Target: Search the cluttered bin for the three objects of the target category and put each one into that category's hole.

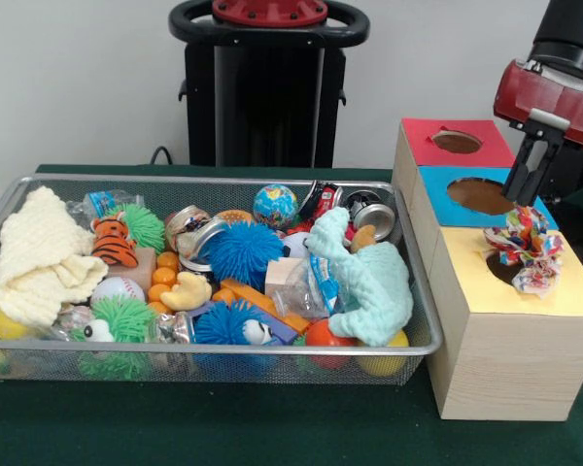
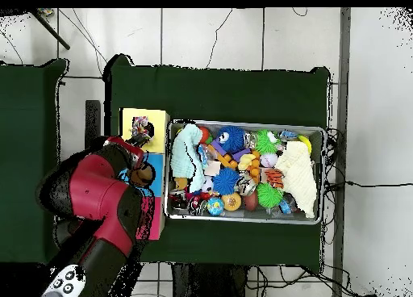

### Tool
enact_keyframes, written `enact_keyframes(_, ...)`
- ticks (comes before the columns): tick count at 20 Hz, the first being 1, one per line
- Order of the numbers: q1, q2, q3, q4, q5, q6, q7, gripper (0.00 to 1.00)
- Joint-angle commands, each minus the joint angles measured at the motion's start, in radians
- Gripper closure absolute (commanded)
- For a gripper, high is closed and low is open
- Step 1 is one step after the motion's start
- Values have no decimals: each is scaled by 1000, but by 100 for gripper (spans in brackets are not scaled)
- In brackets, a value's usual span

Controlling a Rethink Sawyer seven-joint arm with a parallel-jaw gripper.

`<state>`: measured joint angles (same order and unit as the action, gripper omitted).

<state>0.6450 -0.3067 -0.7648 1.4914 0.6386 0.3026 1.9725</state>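
Observation:
My gripper [image 1: 527, 199] is shut on the small white cloth with many-coloured print [image 1: 525, 248], which hangs from the fingertips. The cloth dangles just past the near edge of the blue top's round hole [image 1: 479, 196], over the yellow top and its dark hole. In the overhead view the cloth [image 2: 144, 133] shows over the yellow top beside my arm. The mint-green knitted cloth [image 1: 369, 277] lies at the right end of the wire-mesh bin [image 1: 223, 181]. The pale-yellow knitted cloth [image 1: 39, 257] lies at the bin's left end.
The pale wooden box has a red top with a hole [image 1: 457, 142], then the blue one, then a yellow top [image 1: 554, 286]. The bin holds spiky blue and green balls, a toy tiger, a globe ball, cans and orange toys. The pedestal [image 1: 267, 87] stands behind.

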Motion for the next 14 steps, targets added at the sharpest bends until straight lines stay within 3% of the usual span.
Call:
enact_keyframes(1, -31, 52, 103, -7, 12, 18, 241, 100)
enact_keyframes(14, -20, 93, 161, -16, 34, -53, 254, 100)
